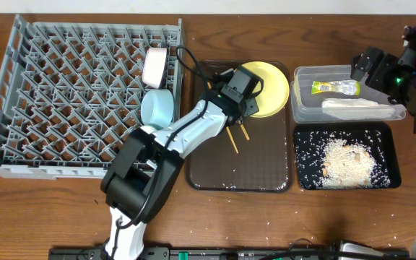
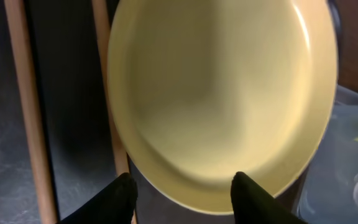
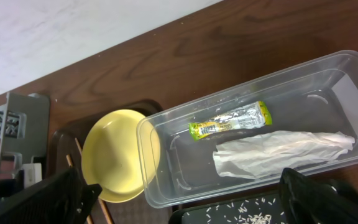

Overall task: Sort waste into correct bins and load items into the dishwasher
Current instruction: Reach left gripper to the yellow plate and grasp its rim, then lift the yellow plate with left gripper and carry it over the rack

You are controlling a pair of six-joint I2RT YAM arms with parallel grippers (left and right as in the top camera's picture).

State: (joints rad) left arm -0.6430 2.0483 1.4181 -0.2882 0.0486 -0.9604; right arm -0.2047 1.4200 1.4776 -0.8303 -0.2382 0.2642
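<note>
The yellow plate lies at the back right of a brown tray; it fills the left wrist view. My left gripper is open, its fingertips at the plate's near rim. Two chopsticks lie on the tray beside it. My right gripper is open and empty above the clear tub, which holds the green-and-yellow wrapper and white napkin. The black tray holds rice. A white bowl and a blue bowl stand in the grey rack. The cup is out of view.
The brown serving tray sits between the rack and the bins. My left arm reaches across the rack's right edge. Loose rice grains dot the table in front. The table's back edge meets a pale wall.
</note>
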